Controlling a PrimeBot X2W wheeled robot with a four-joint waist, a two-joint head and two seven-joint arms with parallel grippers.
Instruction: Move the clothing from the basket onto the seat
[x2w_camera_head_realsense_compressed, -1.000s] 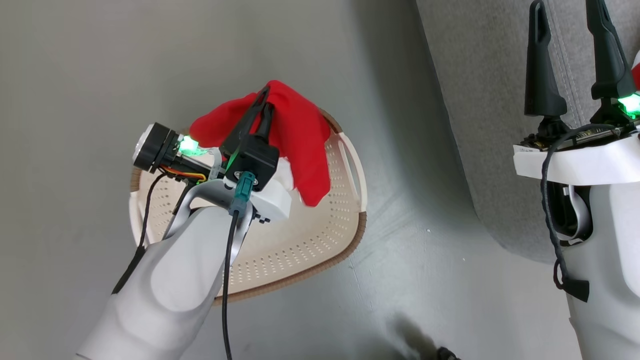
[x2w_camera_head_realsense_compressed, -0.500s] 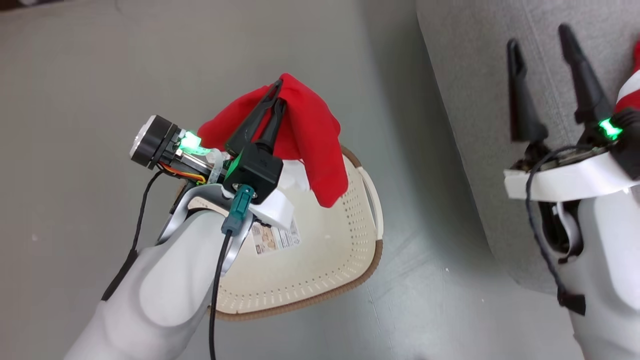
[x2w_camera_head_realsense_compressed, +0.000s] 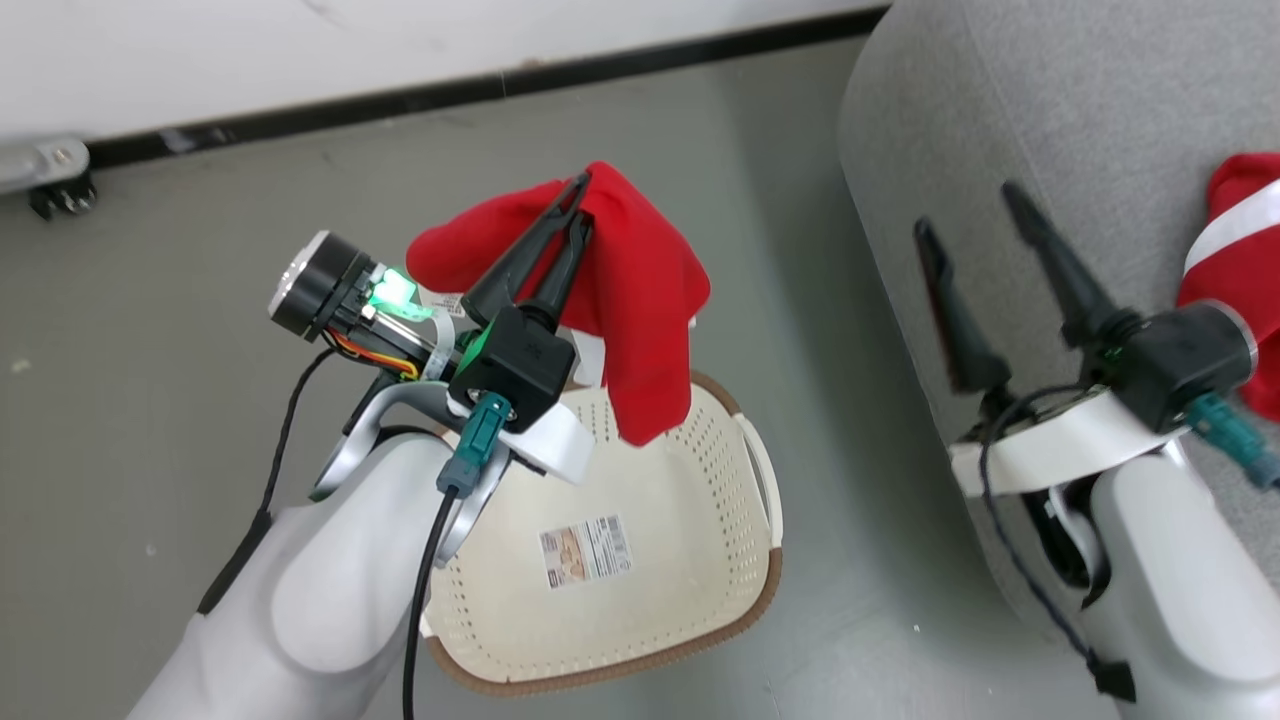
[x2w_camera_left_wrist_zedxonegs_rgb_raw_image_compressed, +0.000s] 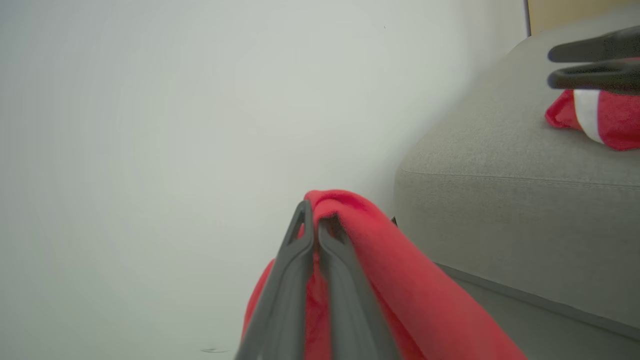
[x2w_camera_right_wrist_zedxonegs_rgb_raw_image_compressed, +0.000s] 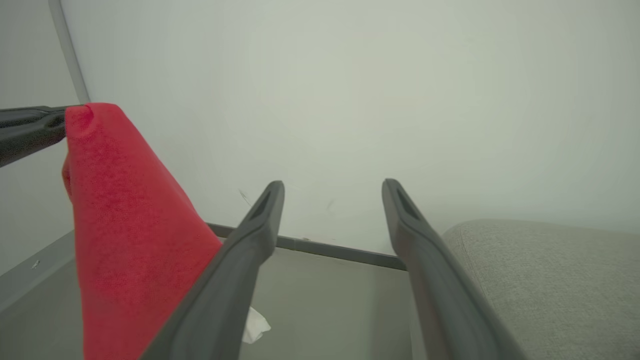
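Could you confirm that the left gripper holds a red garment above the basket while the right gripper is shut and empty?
Not quite: the right gripper is open, fingers spread wide in the right wrist view. Otherwise yes: it is empty, and the left gripper holds a red garment above the basket.

Left gripper (x2w_camera_left_wrist_zedxonegs_rgb_raw_image_compressed: 316, 216) pinching red garment (x2w_camera_left_wrist_zedxonegs_rgb_raw_image_compressed: 400, 290); second garment (x2w_camera_left_wrist_zedxonegs_rgb_raw_image_compressed: 617, 122) on grey seat (x2w_camera_left_wrist_zedxonegs_rgb_raw_image_compressed: 500, 220), near blurred, likely right-gripper fingers (x2w_camera_left_wrist_zedxonegs_rgb_raw_image_compressed: 595, 80).
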